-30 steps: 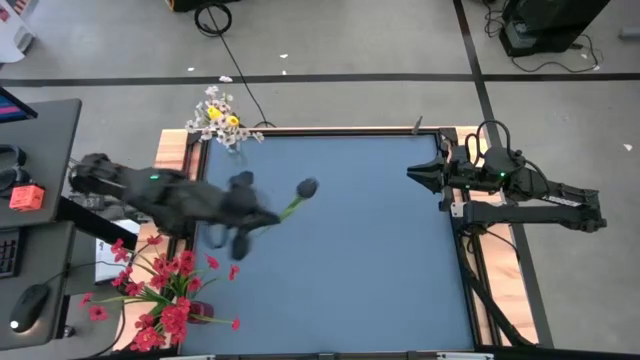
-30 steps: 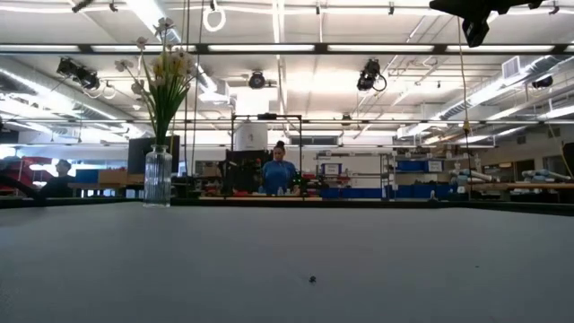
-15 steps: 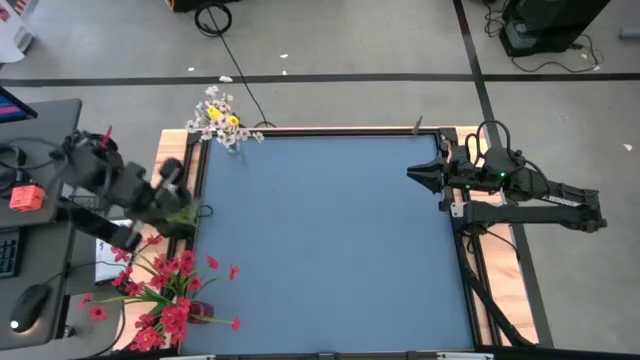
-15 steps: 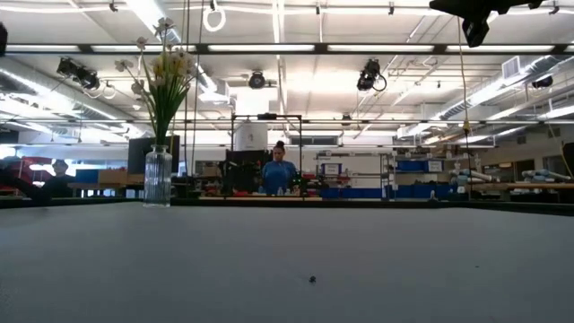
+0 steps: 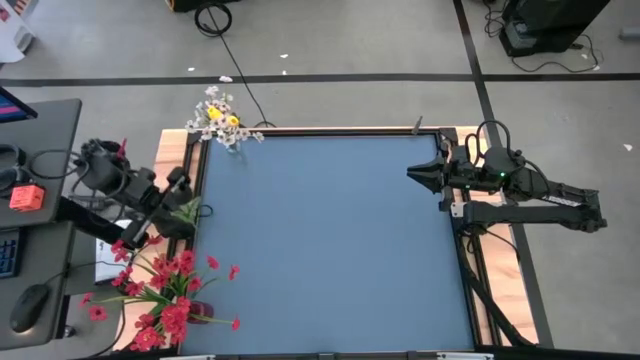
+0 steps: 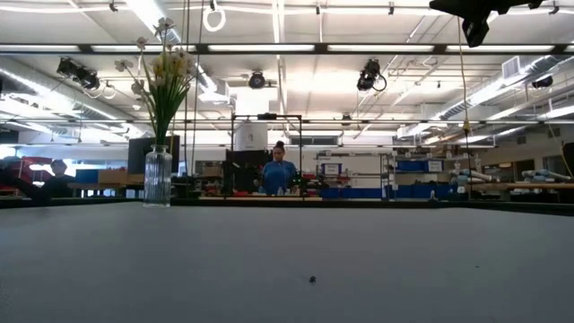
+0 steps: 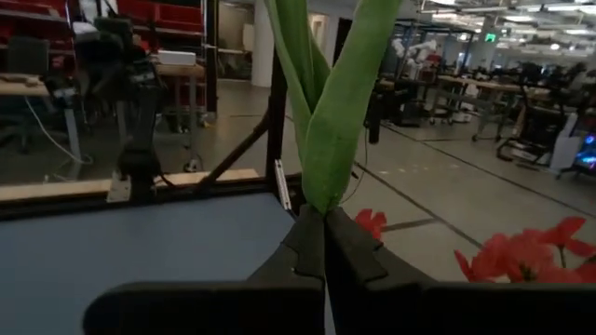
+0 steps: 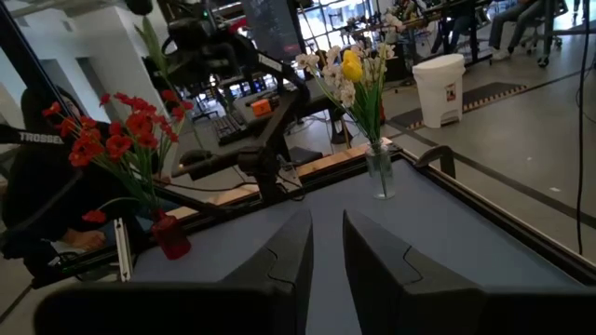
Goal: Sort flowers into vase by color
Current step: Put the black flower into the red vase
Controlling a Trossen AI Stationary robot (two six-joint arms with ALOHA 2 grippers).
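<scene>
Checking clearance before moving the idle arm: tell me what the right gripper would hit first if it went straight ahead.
Probably nothing on the table: the right gripper points across bare blue mat toward the left arm at the far edge. Depth is unclear.

Grey floor (image 5: 350, 50) crossed by black tape lines; strip-lit ceiling (image 6: 296, 72); a white bin (image 8: 445, 88) stands beyond.

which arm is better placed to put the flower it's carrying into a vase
Left. The left gripper is shut on a green flower stem beside the red flowers. The right gripper waits open at the table's right edge, holding nothing.
</scene>
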